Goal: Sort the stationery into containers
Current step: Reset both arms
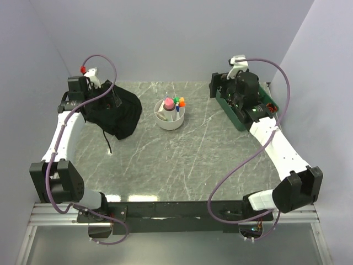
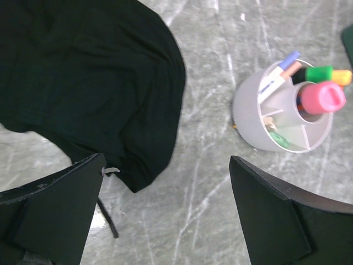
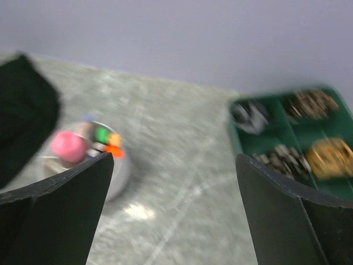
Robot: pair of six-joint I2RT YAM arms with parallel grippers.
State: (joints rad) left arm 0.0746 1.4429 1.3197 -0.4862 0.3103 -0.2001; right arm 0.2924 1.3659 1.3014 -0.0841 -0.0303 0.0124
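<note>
The white divided bowl [image 1: 170, 118] stands mid-table and holds stationery: a pink-capped bottle [image 2: 322, 97], green [image 2: 319, 73] and orange [image 2: 342, 77] highlighters and a blue-tipped pen [image 2: 287, 59]. The floppy black bag [image 1: 118, 110] lies to its left. My left gripper [image 2: 165, 210] hangs open and empty above bare table at the bag's [image 2: 88, 83] edge, the bowl [image 2: 253, 110] to its right. My right gripper [image 3: 174, 210] is open and empty, with the bowl [image 3: 118, 171] to its left. That view is blurred.
A green compartment tray [image 1: 238, 122] with small dark and brass-coloured parts sits at the back right, under the right wrist. Its wall [image 3: 238, 146] shows right of the right gripper. A thin black strap [image 2: 107, 218] trails from the bag. Walls close in the back and sides.
</note>
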